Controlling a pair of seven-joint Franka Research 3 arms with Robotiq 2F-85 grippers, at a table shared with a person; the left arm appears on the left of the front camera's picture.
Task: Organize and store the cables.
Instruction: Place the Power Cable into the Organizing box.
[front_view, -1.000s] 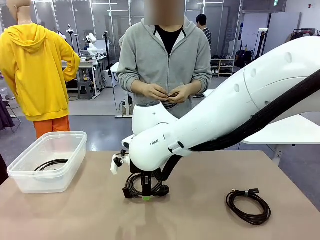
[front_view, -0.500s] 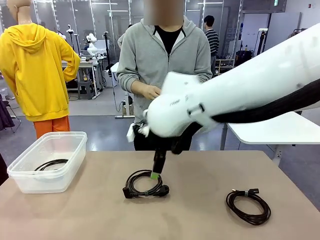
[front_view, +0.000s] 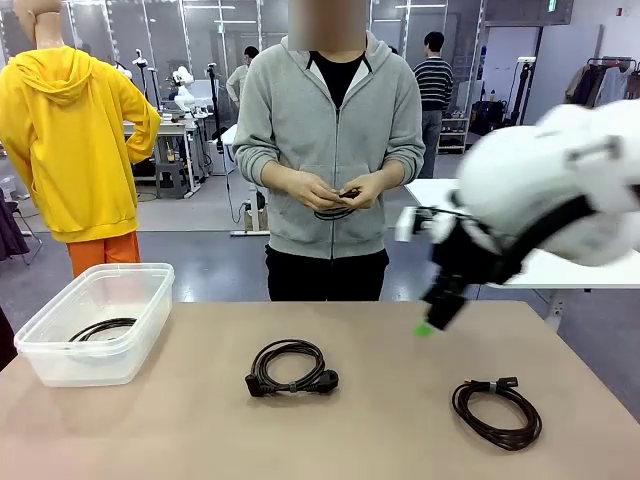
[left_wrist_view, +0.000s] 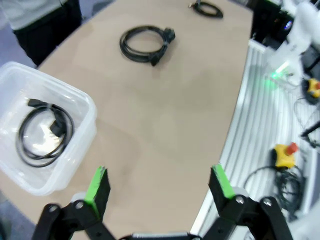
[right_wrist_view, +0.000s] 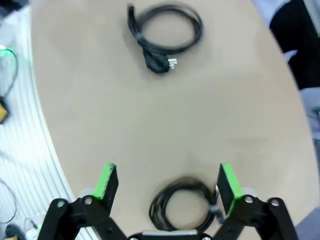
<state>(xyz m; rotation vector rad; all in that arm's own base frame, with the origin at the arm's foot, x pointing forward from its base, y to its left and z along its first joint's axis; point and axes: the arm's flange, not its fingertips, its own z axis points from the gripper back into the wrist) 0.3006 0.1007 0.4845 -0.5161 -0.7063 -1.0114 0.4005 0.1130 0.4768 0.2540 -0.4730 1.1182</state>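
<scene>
One black cable (front_view: 292, 367) lies coiled mid-table, seen again as the coil (left_wrist_view: 145, 44) and, with its plug showing, as the coil (right_wrist_view: 165, 35). A second cable (front_view: 497, 410) rests at the front right, also the coil (right_wrist_view: 182, 205) low between the right fingers. A third cable (front_view: 103, 328) lies in the clear box (front_view: 95, 355); it is the coil (left_wrist_view: 45, 132). My right gripper (front_view: 432, 318) hangs blurred above the table right of centre, open and empty (right_wrist_view: 167, 181). My left gripper (left_wrist_view: 159, 182) is open and empty above the table edge beside the box (left_wrist_view: 75, 150).
A person in a grey hoodie stands at the far side, both hands (front_view: 335, 190) holding a thin black cord at waist height. The bulky white right arm (front_view: 560, 190) fills the right side above the table. Bare tabletop (front_view: 200, 430) spreads between box and coils.
My right gripper has opened, risen off the middle cable and swung up and to the right. That cable stays on the table. The person's hands come back into full sight.
</scene>
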